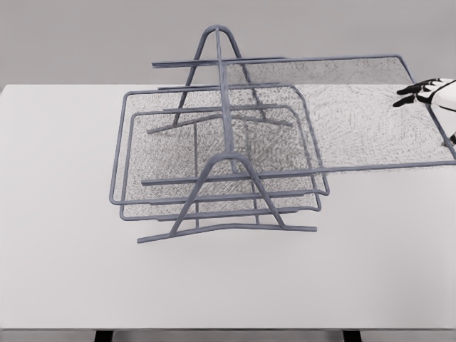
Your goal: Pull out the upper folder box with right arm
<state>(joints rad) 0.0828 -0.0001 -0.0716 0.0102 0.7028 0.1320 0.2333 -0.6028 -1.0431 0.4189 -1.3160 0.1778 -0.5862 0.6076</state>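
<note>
Your right hand [422,92] sits at the far right edge, fingers spread, gripping nothing. The upper folder box [342,114] reaches left from it, already slid well out of the rack [226,178] (nearly done, I judge).

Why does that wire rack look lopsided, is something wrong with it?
The upper tray sticks far out to the right of the rack frame, while the two lower trays sit inside. The right hand is at its far right edge. Nothing looks bent or broken.
</note>
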